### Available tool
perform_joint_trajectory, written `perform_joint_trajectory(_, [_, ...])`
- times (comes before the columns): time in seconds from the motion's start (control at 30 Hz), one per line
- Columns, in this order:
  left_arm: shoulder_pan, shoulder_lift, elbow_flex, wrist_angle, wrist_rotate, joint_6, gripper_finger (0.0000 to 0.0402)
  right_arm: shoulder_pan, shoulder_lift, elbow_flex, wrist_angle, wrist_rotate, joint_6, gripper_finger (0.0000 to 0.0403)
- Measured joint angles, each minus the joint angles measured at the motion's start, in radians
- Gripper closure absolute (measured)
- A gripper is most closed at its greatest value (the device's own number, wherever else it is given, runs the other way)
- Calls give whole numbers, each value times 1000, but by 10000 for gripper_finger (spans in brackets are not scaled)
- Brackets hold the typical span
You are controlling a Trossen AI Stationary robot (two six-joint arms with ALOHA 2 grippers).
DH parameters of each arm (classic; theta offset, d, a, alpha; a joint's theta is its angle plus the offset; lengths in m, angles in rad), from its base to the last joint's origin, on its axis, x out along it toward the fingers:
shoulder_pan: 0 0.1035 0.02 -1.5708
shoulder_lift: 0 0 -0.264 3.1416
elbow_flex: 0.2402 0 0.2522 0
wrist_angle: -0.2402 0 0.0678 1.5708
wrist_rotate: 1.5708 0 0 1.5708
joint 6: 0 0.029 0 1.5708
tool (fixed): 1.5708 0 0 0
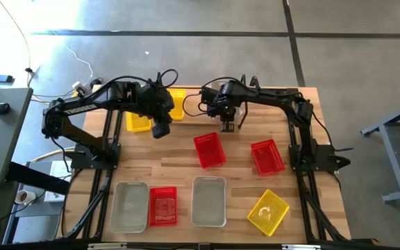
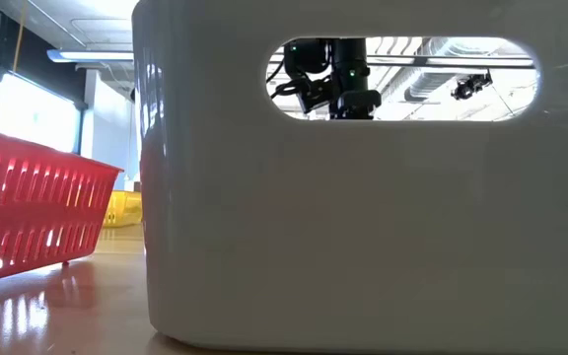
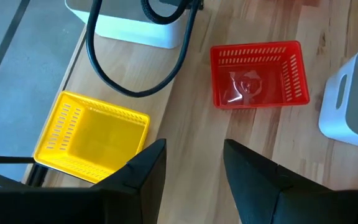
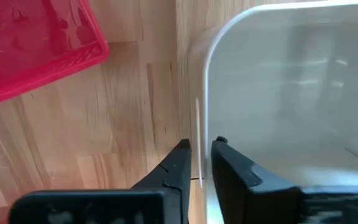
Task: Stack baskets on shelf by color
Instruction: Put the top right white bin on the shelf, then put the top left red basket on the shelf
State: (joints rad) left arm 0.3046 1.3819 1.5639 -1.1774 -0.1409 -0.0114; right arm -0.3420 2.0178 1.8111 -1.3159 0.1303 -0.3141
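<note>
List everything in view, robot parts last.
yellow baskets: three, yellow; two at the table's back left under the left arm, one at the front right
red baskets: three, red; two mid-table, one at the front between two white ones
white baskets: three, translucent white; two along the front edge, one at the right pincer
table: one, light wood
left pincer: one, dark, open, above the back left by the yellow baskets
right pincer: one, dark, at a white basket's rim, back centre

A workshop or lab: bare concrete floor (image 1: 186, 17) (cables trailing), exposed ceiling ducts (image 2: 432, 84), wooden workbench (image 1: 242, 173).
</note>
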Motion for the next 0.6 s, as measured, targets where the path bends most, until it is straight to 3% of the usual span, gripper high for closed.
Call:
perform_joint_trajectory(0.23, [0, 0, 0, 1, 0, -10, 252, 9, -2, 46, -59, 4, 85, 331])
perform_joint_trajectory(0.6, [-5, 0, 0, 2, 14, -57, 252, 37, -2, 265, -183, -7, 279, 331])
